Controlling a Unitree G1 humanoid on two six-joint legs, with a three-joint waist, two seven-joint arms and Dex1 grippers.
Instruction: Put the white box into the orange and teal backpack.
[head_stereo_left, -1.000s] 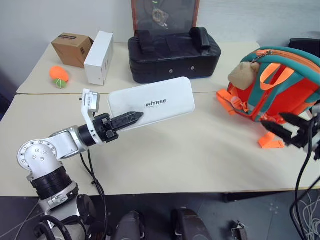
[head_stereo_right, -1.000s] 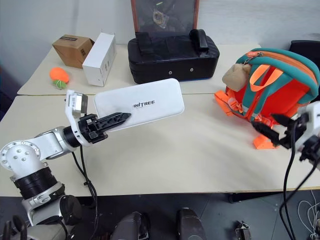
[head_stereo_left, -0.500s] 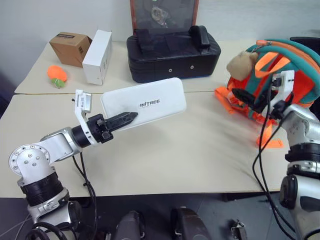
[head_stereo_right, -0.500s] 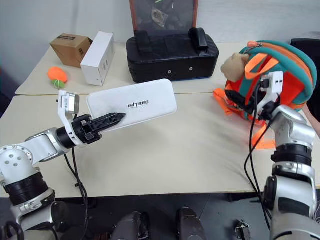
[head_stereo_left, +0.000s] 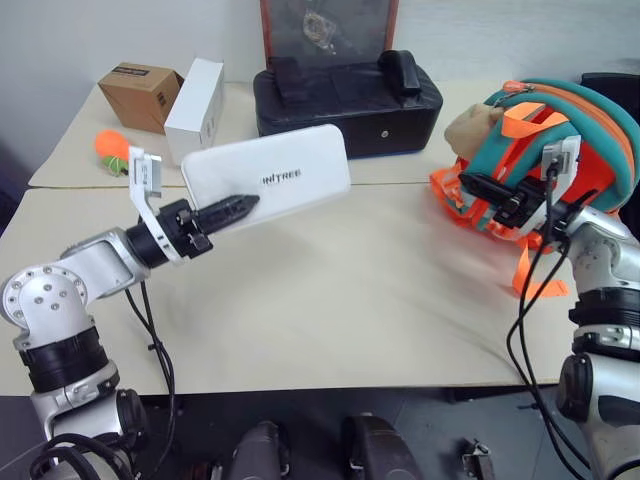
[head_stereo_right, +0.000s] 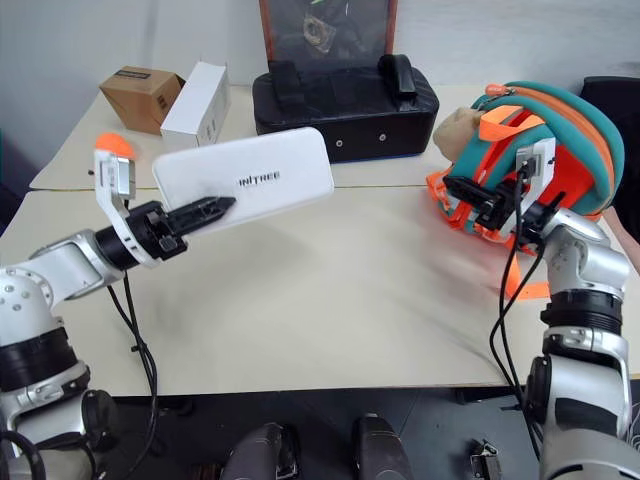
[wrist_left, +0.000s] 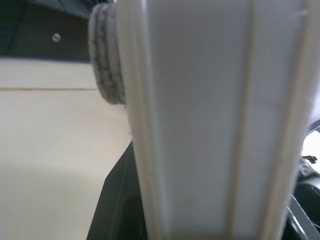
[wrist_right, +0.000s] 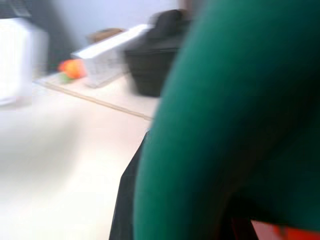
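White box (head_stereo_left: 266, 177) lifted higher in left gripper (head_stereo_left: 235, 207), right gripper (head_stereo_left: 478, 188) now clamped on backpack (head_stereo_left: 560, 135) trim

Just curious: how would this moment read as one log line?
left gripper: holds box aloft | right gripper: at backpack trim | box not yet in

- Flat white plastic box (head_stereo_left: 268, 177), rounded corners, small dark lettering on its face.
- Fabric backpack (head_stereo_left: 560, 140): bright orange panels, teal trim, orange webbing loops, tan plush toy (head_stereo_left: 470, 126).
- Black padded case (head_stereo_left: 345, 95) at the beige desk's (head_stereo_left: 350, 300) far edge.
- Plain white carton (head_stereo_left: 197, 96); brown cardboard box (head_stereo_left: 140, 95); orange ball (head_stereo_left: 112, 146) with green.
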